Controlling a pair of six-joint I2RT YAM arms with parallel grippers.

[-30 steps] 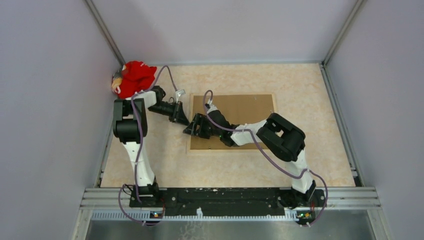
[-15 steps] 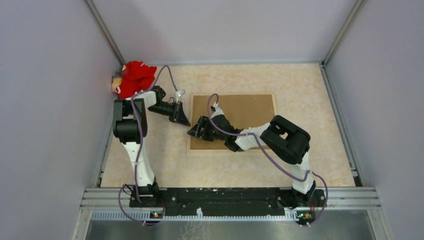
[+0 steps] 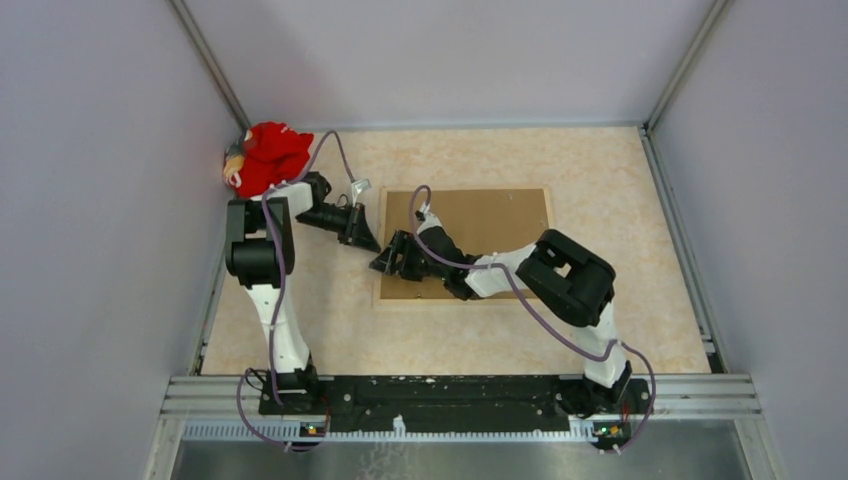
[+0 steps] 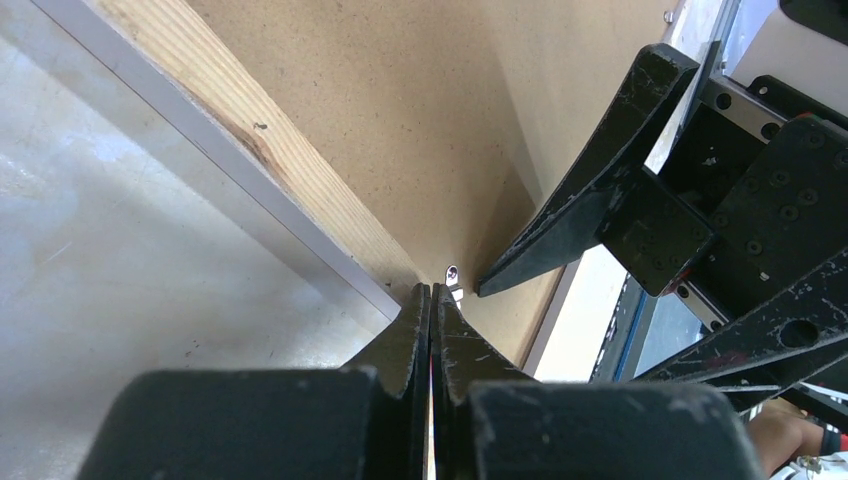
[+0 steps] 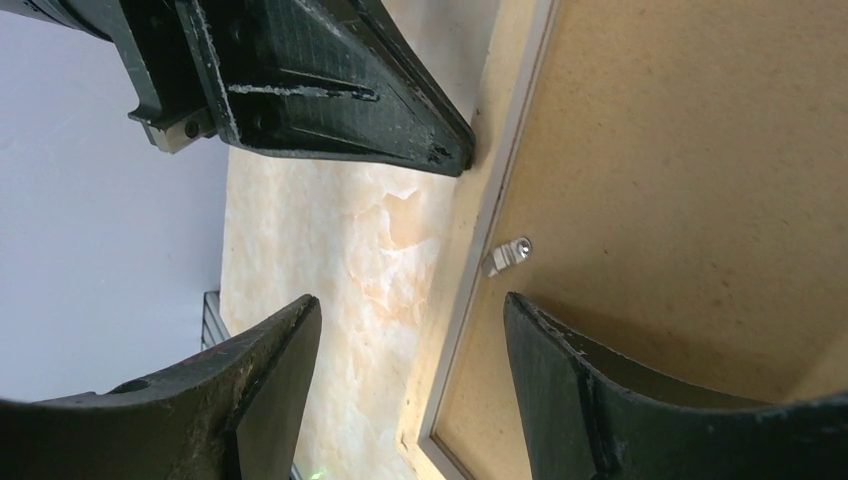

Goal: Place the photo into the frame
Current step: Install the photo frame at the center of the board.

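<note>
Two tools are seen from above, left tool (image 3: 366, 240) and right tool (image 3: 384, 262) close together at the left edge of the frame (image 3: 440, 301), laid face down on the counter (image 3: 640, 300). From the left wrist, the left tool (image 4: 432, 292) is shown shut, empty, beside a clip (image 4: 452, 272). From the right wrist, the right tool (image 5: 410, 310) is held wide astride that edge.

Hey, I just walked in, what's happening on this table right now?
Two robot arms are working at the left edge of the frame, which lies face down on the table with its brown backing board in place. The left end effector is shut, its tips at the frame's wooden rim beside a small metal tab. The right end effector is open, poised over that same edge. The photo is not in view. A red soft toy sits in the far left corner.
</note>
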